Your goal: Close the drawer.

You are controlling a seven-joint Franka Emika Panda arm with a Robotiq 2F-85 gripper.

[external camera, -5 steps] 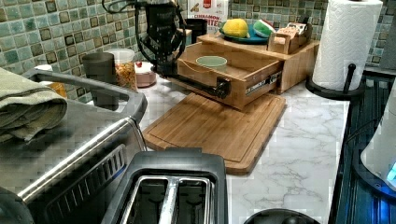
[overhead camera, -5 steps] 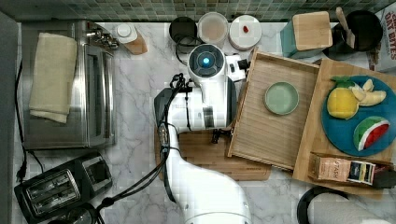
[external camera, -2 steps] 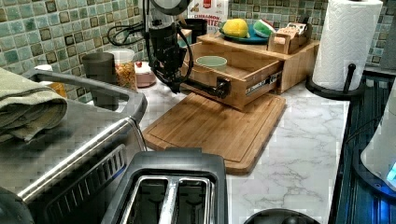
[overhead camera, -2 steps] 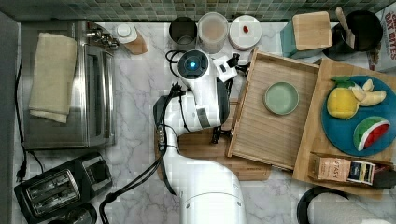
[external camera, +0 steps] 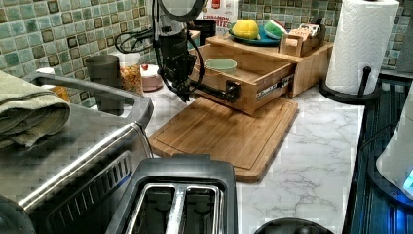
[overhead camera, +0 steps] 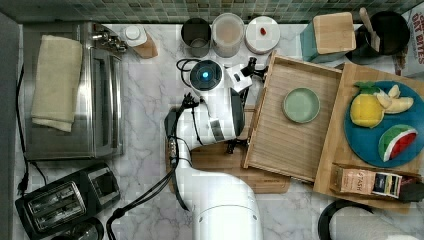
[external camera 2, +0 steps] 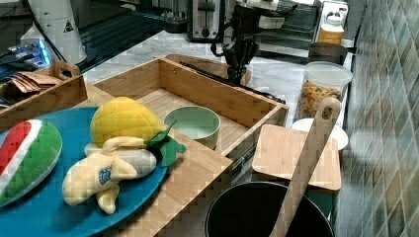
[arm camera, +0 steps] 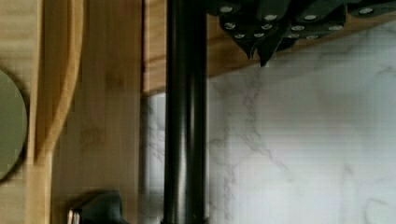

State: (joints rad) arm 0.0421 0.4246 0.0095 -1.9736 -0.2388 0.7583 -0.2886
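The drawer is a shallow light-wood tray, pulled out toward the top view's left from under the slab with the fruit plate. A green bowl sits inside it. A black handle bar runs along the drawer's front. My gripper points down at the counter just outside the far end of that bar, on the side away from the drawer. In the wrist view its fingertips are together with nothing between them, beside the bar and apart from it. In the right view the gripper hangs beyond the drawer's front wall.
A darker cutting board lies under the drawer's front. Jars and a grey cup stand at the back wall near the arm. A toaster oven and toaster fill the top view's left. A blue fruit plate sits on the slab.
The arm has shifted slightly toward the top view's left and the gripper has come down to handle height in front of the drawer. The drawer has not moved.
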